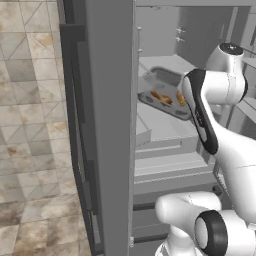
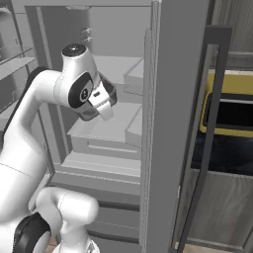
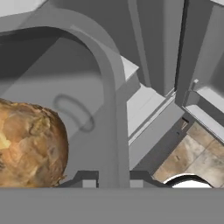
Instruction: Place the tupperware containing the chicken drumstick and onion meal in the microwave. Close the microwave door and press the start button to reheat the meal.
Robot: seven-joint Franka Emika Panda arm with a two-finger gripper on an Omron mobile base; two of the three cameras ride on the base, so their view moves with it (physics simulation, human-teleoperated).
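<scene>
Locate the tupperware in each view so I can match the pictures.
Left base view: tupperware at centre, just left of the arm.
Right base view: hidden behind the wrist.
Hand view: its curved rim arches left of centre; food lower left.
Shared landmark: pale shelf below it.

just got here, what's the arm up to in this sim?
The white arm is reaching into an open grey cabinet with shelves, its door swung wide. The tupperware with orange-brown food sits tilted above a shelf, at the arm's wrist. In the hand view the container's rim runs right between the gripper jaws, which look closed on it, with the food just beside. So it appears to be lifting the meal out.
</scene>
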